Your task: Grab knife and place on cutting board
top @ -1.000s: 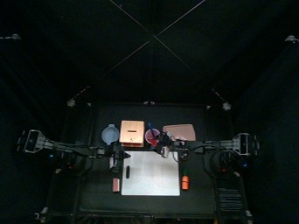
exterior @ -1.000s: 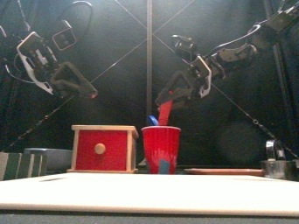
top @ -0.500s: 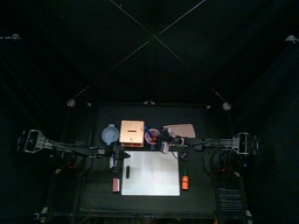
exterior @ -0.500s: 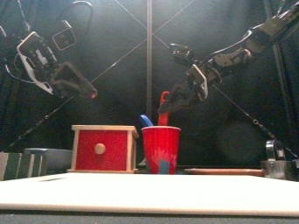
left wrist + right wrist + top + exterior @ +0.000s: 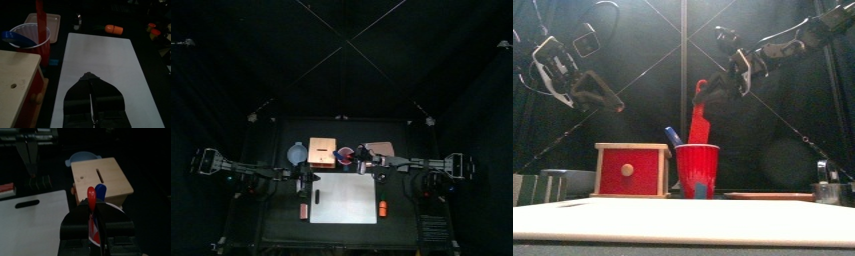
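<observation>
The red knife [image 5: 699,115] hangs upright above the red cup [image 5: 696,170], its lower end still near the cup's rim. My right gripper [image 5: 714,90] is shut on its top end. In the right wrist view the knife [image 5: 91,195] sits between the jaws of the right gripper [image 5: 93,215], with a blue utensil [image 5: 101,190] beside it. The white cutting board [image 5: 344,199] lies flat at the table's front. My left gripper [image 5: 89,79] hovers shut and empty over the cutting board [image 5: 100,55], left of the cup.
A wooden box with a red front [image 5: 631,170] stands left of the cup. A pale blue bowl [image 5: 297,153] and a pinkish tray [image 5: 378,149] lie behind the board. An orange carrot and a pinkish-red block flank the board.
My right gripper has shut on the red knife and drawn it upward out of the cup. The left arm has stayed put.
</observation>
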You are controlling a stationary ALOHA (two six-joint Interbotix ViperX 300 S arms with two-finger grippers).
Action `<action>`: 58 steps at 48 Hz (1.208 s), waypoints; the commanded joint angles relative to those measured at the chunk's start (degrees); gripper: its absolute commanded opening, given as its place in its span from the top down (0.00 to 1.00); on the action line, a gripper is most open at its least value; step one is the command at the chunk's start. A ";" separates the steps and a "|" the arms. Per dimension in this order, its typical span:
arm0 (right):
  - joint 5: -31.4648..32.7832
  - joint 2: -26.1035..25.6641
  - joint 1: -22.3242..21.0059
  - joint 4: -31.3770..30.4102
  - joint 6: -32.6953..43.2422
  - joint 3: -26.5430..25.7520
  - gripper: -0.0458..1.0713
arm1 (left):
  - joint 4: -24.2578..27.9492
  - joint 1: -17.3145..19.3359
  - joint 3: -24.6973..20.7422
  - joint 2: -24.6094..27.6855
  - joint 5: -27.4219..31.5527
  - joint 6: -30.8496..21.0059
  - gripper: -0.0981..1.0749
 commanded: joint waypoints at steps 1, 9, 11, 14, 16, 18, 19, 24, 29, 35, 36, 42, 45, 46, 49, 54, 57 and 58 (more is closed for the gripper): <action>-0.26 -4.83 -0.09 0.09 0.09 -0.18 0.68 | -0.09 0.18 -1.23 0.00 -0.62 0.09 0.81; -0.44 -12.13 -0.09 0.44 0.26 2.99 0.68 | 0.00 0.53 -1.49 0.00 -0.62 0.35 0.81; -0.53 -13.80 -0.09 0.70 0.35 3.96 0.68 | 0.00 0.79 -1.49 0.00 -0.62 0.35 0.81; -0.62 -16.35 0.18 1.41 0.35 5.45 0.68 | 0.09 0.97 -1.49 0.00 -0.62 0.35 0.81; -0.79 -17.93 0.26 2.29 0.35 6.42 0.68 | 0.09 1.05 -1.58 0.00 -0.62 0.35 0.81; -0.88 -19.34 0.35 3.25 0.44 7.47 0.68 | 0.00 1.14 -1.58 0.00 -0.62 0.35 0.81; -1.05 -20.30 0.44 4.04 0.35 8.26 0.68 | 0.09 1.14 -1.49 0.00 -0.62 0.35 0.81; -1.58 -23.29 0.88 7.12 0.35 10.99 0.68 | 0.09 1.41 -1.58 0.00 -0.62 0.35 0.81; -2.37 -24.70 1.93 10.63 0.62 13.18 0.68 | 0.00 1.93 -1.58 0.00 -0.97 0.35 0.81; -4.66 -23.38 4.13 15.12 1.14 15.29 0.68 | 0.00 2.02 -1.58 0.00 -1.41 0.35 0.81; -5.27 -22.85 4.57 15.91 1.23 15.56 0.68 | 0.00 2.02 -1.58 0.00 -1.58 0.35 0.81; -11.95 -18.46 8.96 19.16 1.32 16.35 0.67 | 0.09 2.02 -1.49 0.00 -2.02 0.35 0.81; -15.03 -16.17 10.46 19.60 1.32 16.44 0.67 | 0.00 2.02 -1.41 0.00 -2.02 0.35 0.81; -15.82 -15.47 10.81 19.78 1.32 16.44 0.67 | -0.09 2.02 -1.41 0.00 -2.02 0.35 0.81; -18.11 -13.01 11.87 20.13 1.41 16.17 0.67 | -0.09 1.93 -1.41 0.00 -2.11 0.35 0.81; -20.30 -8.44 13.45 21.36 1.49 15.03 0.66 | -0.09 1.93 -1.41 0.00 -2.11 0.09 0.81; -20.57 -5.98 14.24 22.15 1.41 14.06 0.65 | -0.09 2.02 -1.23 0.00 -2.11 0.00 0.81; -20.57 -5.19 14.41 22.32 1.41 13.80 0.65 | -0.18 1.93 -1.23 0.00 -2.02 0.00 0.81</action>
